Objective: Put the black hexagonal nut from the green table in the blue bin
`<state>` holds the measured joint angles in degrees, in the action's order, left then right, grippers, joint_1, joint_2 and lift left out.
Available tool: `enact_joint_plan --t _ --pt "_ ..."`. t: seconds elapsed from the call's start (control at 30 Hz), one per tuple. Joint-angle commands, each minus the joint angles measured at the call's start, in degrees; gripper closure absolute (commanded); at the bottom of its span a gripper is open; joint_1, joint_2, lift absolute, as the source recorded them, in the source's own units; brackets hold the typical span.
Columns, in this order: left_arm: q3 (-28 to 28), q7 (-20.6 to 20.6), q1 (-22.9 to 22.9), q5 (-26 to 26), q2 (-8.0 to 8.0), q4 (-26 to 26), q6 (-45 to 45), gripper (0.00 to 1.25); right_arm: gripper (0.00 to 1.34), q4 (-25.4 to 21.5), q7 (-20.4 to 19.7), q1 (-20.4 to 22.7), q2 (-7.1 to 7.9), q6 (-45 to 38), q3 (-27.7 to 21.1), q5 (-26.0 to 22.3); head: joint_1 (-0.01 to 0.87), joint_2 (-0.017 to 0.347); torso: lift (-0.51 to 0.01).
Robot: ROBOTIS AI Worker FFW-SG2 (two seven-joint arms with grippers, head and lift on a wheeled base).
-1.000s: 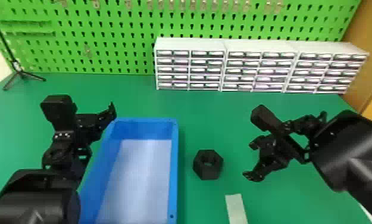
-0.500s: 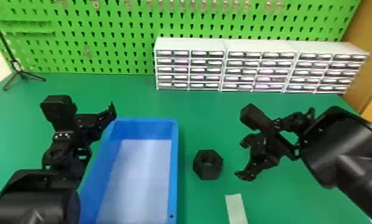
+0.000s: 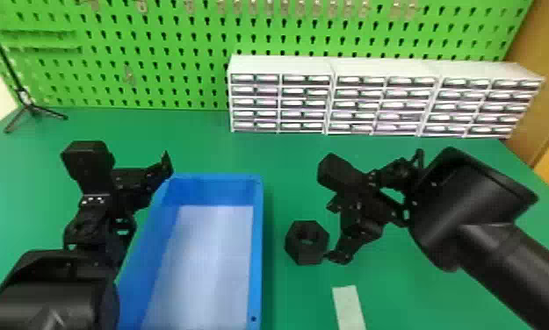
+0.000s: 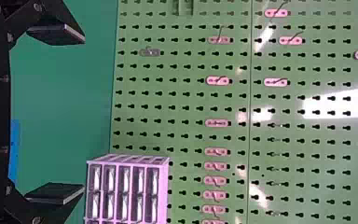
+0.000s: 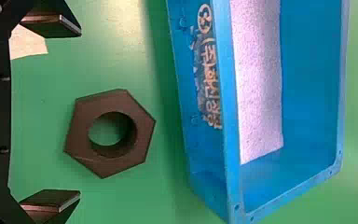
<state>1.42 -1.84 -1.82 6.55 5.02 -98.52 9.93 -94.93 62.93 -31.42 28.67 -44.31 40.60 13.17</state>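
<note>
The black hexagonal nut (image 3: 307,242) lies flat on the green table (image 3: 286,153), just right of the blue bin (image 3: 258,245). My right gripper (image 3: 334,230) is beside the nut on its right in the head view. In the right wrist view my right gripper (image 5: 77,114) stands open, with the nut (image 5: 142,135) at the mouth between its spread fingers and the blue bin (image 5: 230,140) beyond. My left gripper (image 3: 148,180) is parked by the bin's far left corner; in the left wrist view the left gripper (image 4: 77,114) is open and holds nothing.
White drawer cabinets (image 3: 282,66) stand at the back before the green pegboard (image 3: 154,48). A pale strip (image 3: 348,307) lies on the table near the front, below the nut. A small black tripod (image 3: 31,107) stands at the back left.
My right gripper has moved left across the table to the nut. The left arm, the nut and the bin have stayed where they were.
</note>
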Motion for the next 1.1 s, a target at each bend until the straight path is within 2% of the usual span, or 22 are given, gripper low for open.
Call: enact_joint_plan --t 0.0,0.13,0.53,1.07 --pt "0.07 -0.01 0.07 0.04 -0.01 0.0 0.0 0.16 0.09 0.89 -0.18 -1.37 -0.54 0.54 2.55 -0.69 0.683 0.028 -0.096" --pt "0.16 -0.01 0.07 0.13 -0.01 0.0 0.0 0.16 0.09 1.77 -0.97 -2.42 -0.72 0.89 4.75 -2.01 0.683 0.028 -0.096" --pt "0.16 -0.01 -0.02 0.13 -0.01 0.0 -0.09 0.16 0.09 6.78 -1.41 -3.83 -3.0 2.47 8.27 -2.45 0.683 0.028 -0.096" --pt "0.07 -0.01 -0.11 0.3 -0.01 0.0 -0.09 0.16 0.09 12.58 -1.67 -3.74 -4.94 5.02 9.23 -2.45 0.683 0.028 -0.096"
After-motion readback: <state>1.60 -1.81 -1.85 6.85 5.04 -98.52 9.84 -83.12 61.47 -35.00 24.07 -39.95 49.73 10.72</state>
